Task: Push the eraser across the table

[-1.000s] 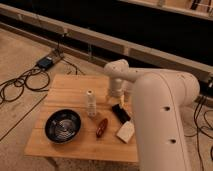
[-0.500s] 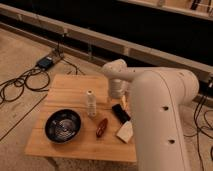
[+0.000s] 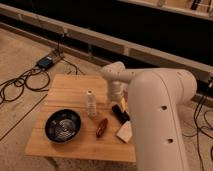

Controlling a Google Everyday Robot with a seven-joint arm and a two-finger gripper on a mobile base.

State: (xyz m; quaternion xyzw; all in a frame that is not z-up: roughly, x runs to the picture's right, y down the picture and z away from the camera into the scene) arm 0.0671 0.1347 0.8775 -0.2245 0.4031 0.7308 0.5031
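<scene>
Barely anything's shifted since a second ago, arm's just nudged a bit: eraser (image 3: 124, 132) sits flat near the table's (image 3: 65, 90) right front edge beside the red-brown oblong thing (image 3: 102, 127), dark bowl (image 3: 63, 125) left, ribbed white cylinder (image 3: 91, 103) behind, gripper (image 3: 119, 111) low just past the eraser.

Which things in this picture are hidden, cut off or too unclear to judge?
- Gripper: in the camera view it sits low over the table, just behind the eraser; contact is unclear.
- Eraser: its right edge meets the arm, perhaps partly covered.
- Table: the arm hides its right side.
- Arm: cut off by the bottom edge.
- Red-brown thing: too blurred to identify.
</scene>
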